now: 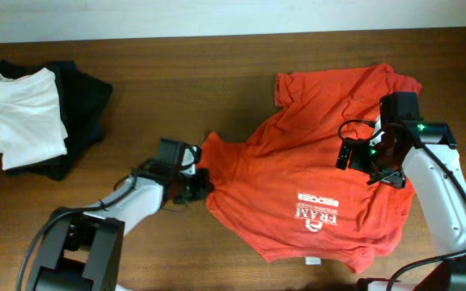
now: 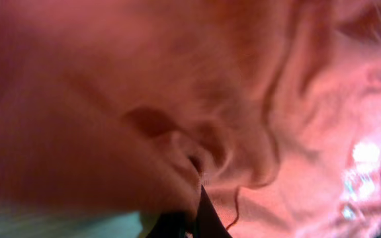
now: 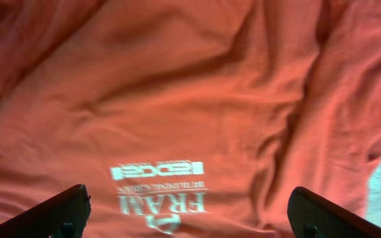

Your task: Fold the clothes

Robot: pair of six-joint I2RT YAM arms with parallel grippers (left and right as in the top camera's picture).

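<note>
Pinching the T-shirt (image 1: 298, 162) edge, left hand (image 1: 199, 184) low; right hand (image 1: 364, 166) spread above.

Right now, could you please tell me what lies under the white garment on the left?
Dark folded garments lie under the white garment, showing around its edges; how many is hidden by it.

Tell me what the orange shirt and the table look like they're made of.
Orange shirt: soft knit, likely cotton or a blend; matte, heathered, draping in loose wrinkles. Table: wood or wood-look laminate, can't tell which; brown grain streaks, slight sheen.
</note>
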